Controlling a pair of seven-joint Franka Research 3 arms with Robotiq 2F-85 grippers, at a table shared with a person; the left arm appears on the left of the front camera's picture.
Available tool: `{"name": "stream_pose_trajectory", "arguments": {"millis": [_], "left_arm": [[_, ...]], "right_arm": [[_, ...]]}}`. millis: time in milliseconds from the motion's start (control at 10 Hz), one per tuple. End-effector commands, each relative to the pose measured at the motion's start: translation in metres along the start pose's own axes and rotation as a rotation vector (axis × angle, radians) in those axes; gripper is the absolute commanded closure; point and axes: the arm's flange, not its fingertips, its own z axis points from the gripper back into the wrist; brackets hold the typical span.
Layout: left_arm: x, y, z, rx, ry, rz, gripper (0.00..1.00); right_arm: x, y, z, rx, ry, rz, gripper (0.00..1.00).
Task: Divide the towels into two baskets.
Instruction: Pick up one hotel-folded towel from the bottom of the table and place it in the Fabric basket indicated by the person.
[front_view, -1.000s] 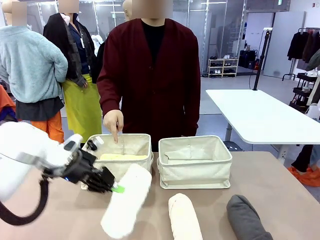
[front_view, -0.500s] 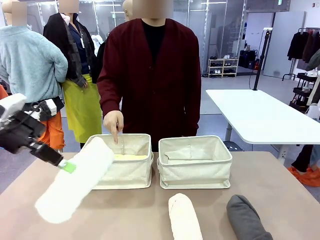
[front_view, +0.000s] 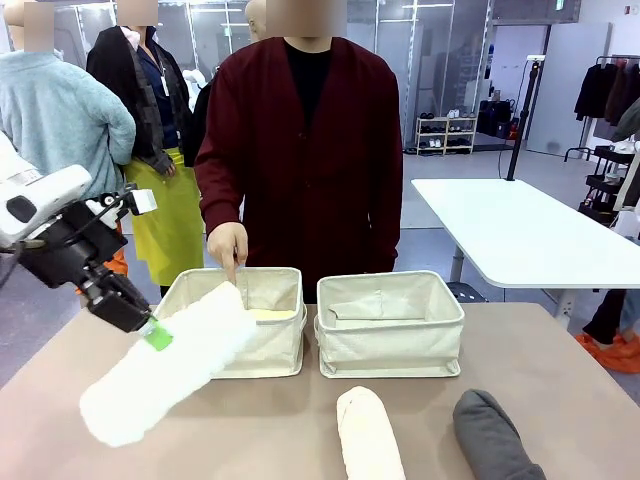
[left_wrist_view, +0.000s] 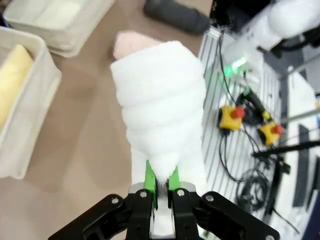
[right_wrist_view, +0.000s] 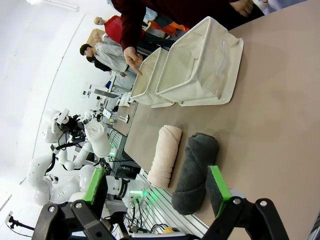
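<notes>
In the front view the left gripper (front_view: 155, 335) pinches the middle of the white towel (front_view: 170, 370), held tilted just before the left basket (front_view: 278, 350), where the yellow towel (front_view: 265, 313) already lies and the person's hand (front_view: 228, 243) points. The right basket (front_view: 390, 345) looks empty. The left wrist view shows the green pads clamped on that roll's middle above the tabletop. In the right wrist view the right gripper (right_wrist_view: 156, 177) stands spread and empty over the cream-pink towel (right_wrist_view: 165, 155) and dark grey towel (right_wrist_view: 196, 170), so seemingly one towel is placed, one is in hand and two are left.
</notes>
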Motion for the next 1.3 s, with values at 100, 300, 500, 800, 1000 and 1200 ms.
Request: {"name": "stream_pose_trajectory", "arguments": {"millis": [100, 300, 500, 800, 1000, 1200], "left_arm": [[-0.006, -0.005, 0.004, -0.016, 0.058, -0.016, 1.00], [0.002, 0.002, -0.003, 0.049, 0.061, -0.127, 0.89], [0.049, 0.021, 0.004, 0.272, 0.155, -0.310, 0.89], [0.115, 0.058, 0.012, 0.349, 0.374, -0.589, 0.89], [0.140, 0.095, 0.002, 0.337, 0.484, -0.714, 0.89], [0.142, 0.136, -0.021, 0.398, 0.550, -0.700, 0.89]], "right_arm": [[-0.002, 0.003, 0.001, 0.009, -0.006, 0.010, 0.00], [-0.002, 0.003, 0.001, 0.009, -0.006, 0.010, 0.00], [-0.002, 0.003, 0.001, 0.009, -0.006, 0.010, 0.00], [-0.002, 0.003, 0.001, 0.009, -0.006, 0.010, 0.00], [-0.002, 0.003, 0.001, 0.009, -0.006, 0.010, 0.00], [-0.002, 0.003, 0.001, 0.009, -0.006, 0.010, 0.00]]}}
